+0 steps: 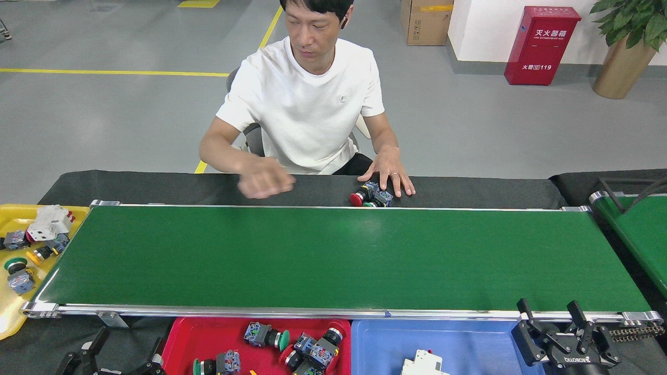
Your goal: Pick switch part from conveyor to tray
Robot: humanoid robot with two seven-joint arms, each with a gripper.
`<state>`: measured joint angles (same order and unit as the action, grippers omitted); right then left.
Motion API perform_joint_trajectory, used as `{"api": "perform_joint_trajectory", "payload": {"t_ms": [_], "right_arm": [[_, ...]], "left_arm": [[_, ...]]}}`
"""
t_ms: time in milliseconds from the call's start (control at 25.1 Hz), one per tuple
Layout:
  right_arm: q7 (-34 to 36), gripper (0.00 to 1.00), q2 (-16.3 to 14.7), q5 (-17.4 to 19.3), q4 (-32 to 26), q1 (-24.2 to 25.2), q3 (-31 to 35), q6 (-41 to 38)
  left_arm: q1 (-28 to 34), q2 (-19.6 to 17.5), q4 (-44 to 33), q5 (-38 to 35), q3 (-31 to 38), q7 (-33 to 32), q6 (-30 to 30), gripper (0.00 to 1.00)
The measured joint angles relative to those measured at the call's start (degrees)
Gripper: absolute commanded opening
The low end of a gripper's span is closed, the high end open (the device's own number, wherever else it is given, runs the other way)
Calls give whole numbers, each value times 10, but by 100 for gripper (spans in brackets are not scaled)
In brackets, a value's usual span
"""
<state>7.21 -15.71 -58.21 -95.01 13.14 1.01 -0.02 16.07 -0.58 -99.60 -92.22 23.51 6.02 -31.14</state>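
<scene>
to the left of the conveyor [333, 258], a yellow tray [13, 317] holds a white breaker block [49, 221] and a few small switch parts. below the conveyor's near-left corner the robot's left hand [112, 359] shows at the bottom edge, its two dark fingers spread apart with nothing between them. just under the conveyor's near rail sits the red tray [180, 349], carrying several switch parts [312, 351]: one with a green cap, one with a red cap, others with blue-grey bodies. the belt itself is bare green.

behind the conveyor's far rail a person [307, 99] in a white t-shirt sits at the black-covered table [469, 190]. one of the person's hands is blurred above the cloth, the other rests flat beside two more switch parts [371, 196], which lie on the cloth just behind the rail, not on the belt.

right of the red tray, a blue tray [458, 344] holds a white breaker. under the conveyor's near-right corner the right hand [560, 325] has its black fingers open and empty; its body reads "robotiq", upside down. far behind the conveyor, a red cabinet [542, 44] shows chinese characters and "119". a second green belt [633, 234] lies off the conveyor's right end.
</scene>
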Motion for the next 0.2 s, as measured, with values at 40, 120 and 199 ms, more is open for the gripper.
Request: {"api": "perform_joint_trajectory", "payload": {"t_ms": [40,120,199], "right_arm": [[0,99,-1,0,-3,0,0,-3],[1,99,-12,-7,-21,0,0,-16],[1,99,-32,-11,-32,0,1,-25]], "left_arm": [[0,0,0,0,-4,-1,0,100],[0,0,0,0,-5,-2,0,100],[0,0,1,0,-5,-2,0,100]]}}
